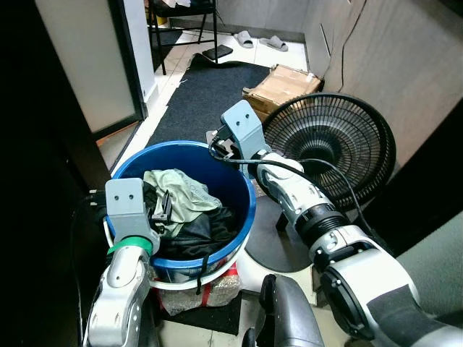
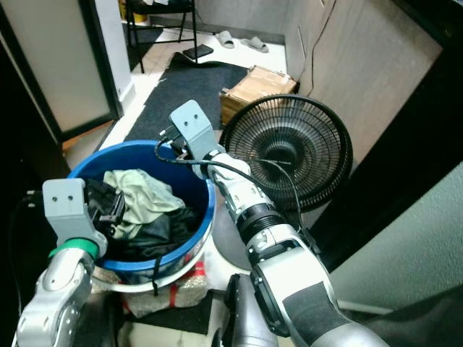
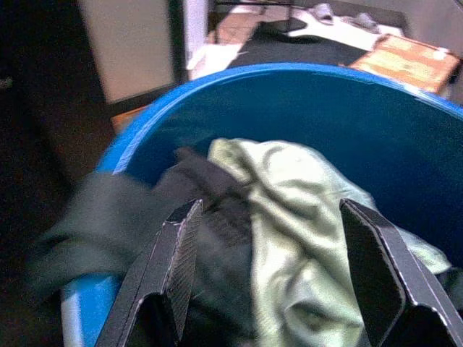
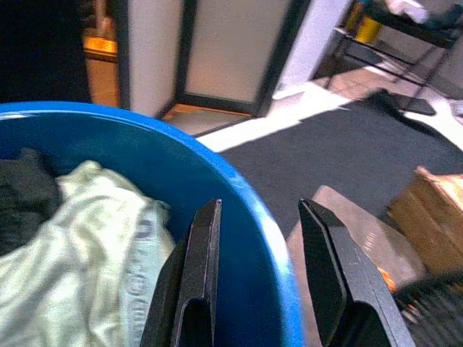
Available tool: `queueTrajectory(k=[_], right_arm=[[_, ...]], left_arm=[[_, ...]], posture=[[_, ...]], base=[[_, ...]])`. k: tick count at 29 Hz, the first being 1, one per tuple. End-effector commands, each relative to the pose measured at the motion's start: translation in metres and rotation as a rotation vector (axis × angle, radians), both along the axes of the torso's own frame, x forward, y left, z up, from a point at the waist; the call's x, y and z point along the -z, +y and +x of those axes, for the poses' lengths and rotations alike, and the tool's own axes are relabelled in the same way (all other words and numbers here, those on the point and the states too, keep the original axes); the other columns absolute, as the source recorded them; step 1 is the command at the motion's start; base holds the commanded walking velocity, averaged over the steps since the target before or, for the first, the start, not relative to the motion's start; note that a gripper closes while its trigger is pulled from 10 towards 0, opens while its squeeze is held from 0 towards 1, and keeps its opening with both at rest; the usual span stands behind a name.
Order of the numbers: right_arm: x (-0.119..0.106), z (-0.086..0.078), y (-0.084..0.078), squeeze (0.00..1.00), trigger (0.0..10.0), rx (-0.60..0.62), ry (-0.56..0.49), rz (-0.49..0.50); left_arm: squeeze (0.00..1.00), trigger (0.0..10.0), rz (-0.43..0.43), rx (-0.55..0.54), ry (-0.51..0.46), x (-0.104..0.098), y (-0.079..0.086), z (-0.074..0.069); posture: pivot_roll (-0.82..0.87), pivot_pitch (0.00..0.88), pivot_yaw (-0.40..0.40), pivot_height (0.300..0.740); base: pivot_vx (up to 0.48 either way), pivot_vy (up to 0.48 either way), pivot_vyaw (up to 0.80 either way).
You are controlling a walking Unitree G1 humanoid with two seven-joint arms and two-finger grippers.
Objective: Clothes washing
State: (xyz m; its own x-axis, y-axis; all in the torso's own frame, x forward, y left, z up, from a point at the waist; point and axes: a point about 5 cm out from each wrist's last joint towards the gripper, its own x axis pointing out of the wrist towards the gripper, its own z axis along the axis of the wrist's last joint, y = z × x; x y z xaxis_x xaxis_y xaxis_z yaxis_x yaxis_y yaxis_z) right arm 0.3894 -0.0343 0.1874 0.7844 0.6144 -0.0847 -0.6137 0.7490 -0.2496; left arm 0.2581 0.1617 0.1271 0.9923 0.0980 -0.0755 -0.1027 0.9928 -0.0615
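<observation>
Clothes (image 1: pixel 177 191) sit piled in your blue tub (image 1: pixel 242 189). Your right gripper (image 4: pixel 257 271) straddles its two o'clock rim, jaws apart; your left gripper (image 3: pixel 264 267), at eight o'clock, gapes over the clothes, ready to grab.

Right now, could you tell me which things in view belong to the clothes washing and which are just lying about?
Job: blue tub; pale green garment; dark clothes; left gripper over the laundry; right gripper straddling the tub's rim.

Lying about: black fan; cardboard box; slippers; dark mat.
</observation>
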Motion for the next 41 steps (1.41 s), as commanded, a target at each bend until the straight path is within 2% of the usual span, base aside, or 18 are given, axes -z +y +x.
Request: queueTrajectory(k=[1,4,5,6,8,16,17,19,20,21,22,25,27,28,29,31,34,41], right_arm=[[0.003,-0.001,0.000,0.00,10.0,-0.023,0.027,0.032],[0.005,-0.002,0.002,0.00,10.0,-0.048,0.037,0.045],[0.007,-0.006,0.008,0.00,10.0,-0.098,0.046,0.063],[0.007,-0.006,0.008,0.00,10.0,-0.098,0.046,0.063],[0.012,-0.016,0.018,0.00,10.0,-0.189,0.065,0.091],[0.029,-0.025,0.019,0.00,10.0,-0.240,0.144,0.088],[0.042,-0.027,0.008,0.00,10.0,-0.230,0.195,0.052],[0.042,-0.027,0.008,0.00,10.0,-0.230,0.195,0.052],[0.051,-0.028,-0.003,0.00,10.0,-0.222,0.247,0.032],[0.051,-0.028,-0.003,0.00,10.0,-0.222,0.247,0.032],[0.063,-0.026,-0.023,0.00,10.0,-0.159,0.306,0.009],[0.063,-0.026,-0.023,0.00,10.0,-0.159,0.306,0.009],[0.091,-0.027,-0.059,0.00,10.0,-0.014,0.403,-0.058],[0.091,-0.027,-0.059,0.00,10.0,-0.014,0.403,-0.058],[0.099,-0.029,-0.067,0.00,10.0,0.024,0.427,-0.080],[0.109,-0.035,-0.069,0.00,10.0,0.026,0.456,-0.095],[0.106,-0.034,-0.066,0.00,10.0,0.029,0.428,-0.089],[0.077,-0.021,-0.055,0.00,10.0,-0.007,0.375,0.005]], left_arm=[[0.00,10.0,-0.015,-0.014,0.013,0.000,0.002,-0.005],[0.00,10.0,-0.025,-0.022,0.012,0.000,0.003,-0.009],[0.00,10.0,-0.037,-0.027,0.003,-0.003,0.004,-0.015],[0.00,10.0,-0.037,-0.027,0.003,-0.003,0.004,-0.015],[0.00,10.0,-0.051,-0.035,-0.008,-0.008,0.005,-0.024],[0.00,10.0,-0.057,-0.052,-0.004,-0.011,0.008,-0.034],[0.00,10.0,-0.062,-0.069,0.004,-0.013,0.011,-0.041],[0.00,10.0,-0.062,-0.069,0.004,-0.013,0.011,-0.041],[0.00,10.0,-0.065,-0.083,0.014,-0.015,0.014,-0.048],[0.00,10.0,-0.065,-0.083,0.014,-0.015,0.014,-0.048],[0.00,10.0,-0.064,-0.094,0.027,-0.017,0.017,-0.055],[0.00,10.0,-0.064,-0.094,0.027,-0.017,0.017,-0.055],[0.00,10.0,-0.058,-0.095,0.045,-0.021,0.019,-0.062],[0.00,10.0,-0.058,-0.095,0.045,-0.021,0.019,-0.062],[0.00,10.0,-0.056,-0.093,0.049,-0.022,0.020,-0.063],[0.00,10.0,-0.049,-0.089,0.054,-0.025,0.021,-0.065],[0.00,10.0,-0.042,-0.091,0.062,-0.027,0.023,-0.068],[0.00,10.0,-0.042,-0.089,0.091,-0.029,0.022,-0.073]], posture=[[0.15,0.000,-0.099,0.550],[0.16,0.001,-0.103,0.550],[0.16,0.056,-0.123,0.550],[0.16,0.056,-0.123,0.550],[0.17,0.083,-0.131,0.550],[0.17,0.130,-0.143,0.550],[0.15,0.180,-0.150,0.550],[0.15,0.180,-0.150,0.550],[0.15,0.202,-0.149,0.550],[0.15,0.202,-0.149,0.550],[0.14,0.237,-0.139,0.550],[0.14,0.237,-0.139,0.550],[0.15,0.262,-0.122,0.550],[0.15,0.262,-0.122,0.550],[0.15,0.264,-0.121,0.550],[0.16,0.281,-0.108,0.550],[0.16,0.290,-0.103,0.550],[0.16,0.301,-0.096,0.550]], base=[[0.000,0.000,0.00],[0.000,0.000,0.00],[0.000,0.000,0.00],[0.000,0.000,0.00],[0.000,0.000,0.00],[0.000,0.000,0.00],[0.000,0.000,0.00],[0.000,0.000,0.00],[0.000,0.000,0.00],[0.000,0.000,0.00],[0.000,0.000,0.00],[0.000,0.000,0.00],[0.000,0.000,0.00],[0.000,0.000,0.00],[0.000,0.000,0.00],[0.000,0.000,0.00],[0.000,0.000,0.00],[0.000,0.000,0.00]])
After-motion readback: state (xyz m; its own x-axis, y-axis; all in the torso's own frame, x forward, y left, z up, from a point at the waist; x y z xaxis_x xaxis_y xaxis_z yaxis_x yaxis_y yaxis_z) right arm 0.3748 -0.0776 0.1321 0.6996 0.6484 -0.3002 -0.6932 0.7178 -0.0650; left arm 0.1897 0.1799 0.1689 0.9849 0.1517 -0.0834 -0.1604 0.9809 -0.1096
